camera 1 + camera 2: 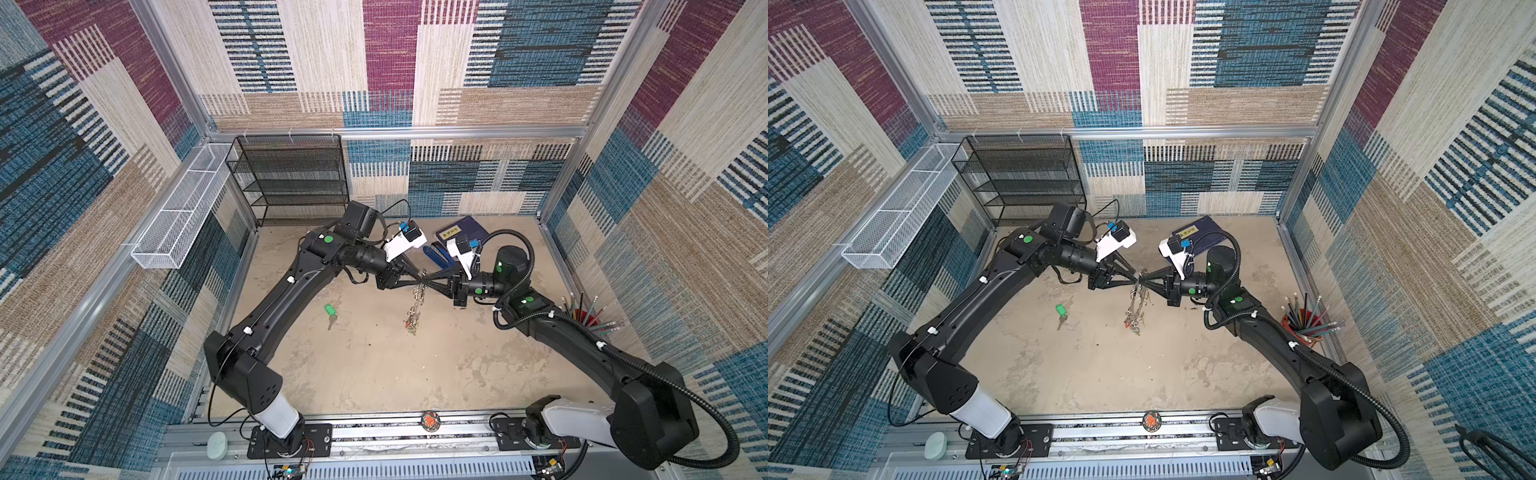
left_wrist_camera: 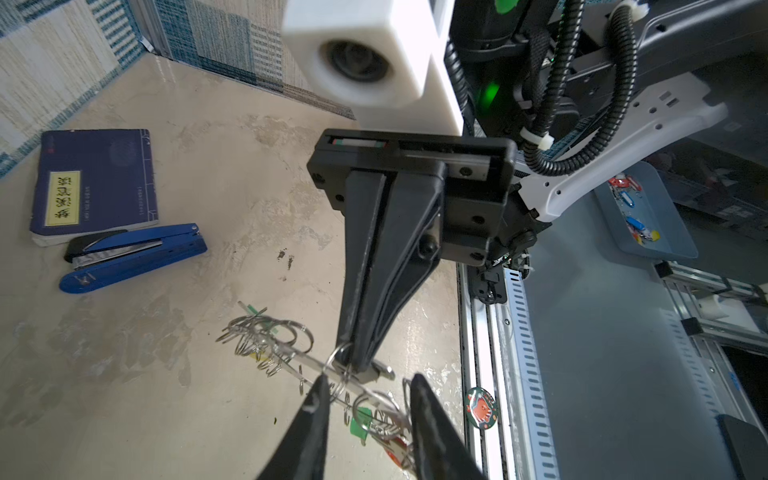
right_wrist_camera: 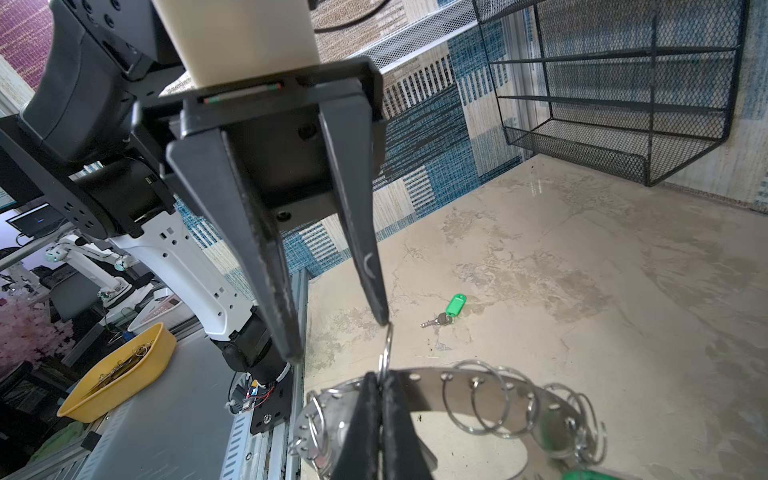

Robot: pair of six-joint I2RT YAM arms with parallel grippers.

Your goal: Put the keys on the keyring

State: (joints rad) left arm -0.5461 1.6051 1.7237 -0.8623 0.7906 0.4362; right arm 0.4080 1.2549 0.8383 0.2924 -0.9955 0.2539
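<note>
Hanging at centre frame in both top views, the keyring (image 1: 414, 309) runs lengthwise down-frame, its upper rim pinched by the right gripper (image 3: 380, 380). The left gripper (image 3: 338, 338) stands spread beside it.

In front of the hanging keyring (image 1: 415, 309) the desk (image 1: 374, 374) is bare and passable; behind it lie a stapler (image 1: 434, 254) and book (image 1: 465, 228); beside it, the green-tagged key (image 1: 331, 312).

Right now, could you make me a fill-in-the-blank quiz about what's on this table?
The gripper shut on the flat grey metal keyring belongs to the ____ arm.
The small silver key lying on the table wears a ____ plastic tag.
The stapler beside the dark blue book is ____.
Missing: right; green; blue.
</note>
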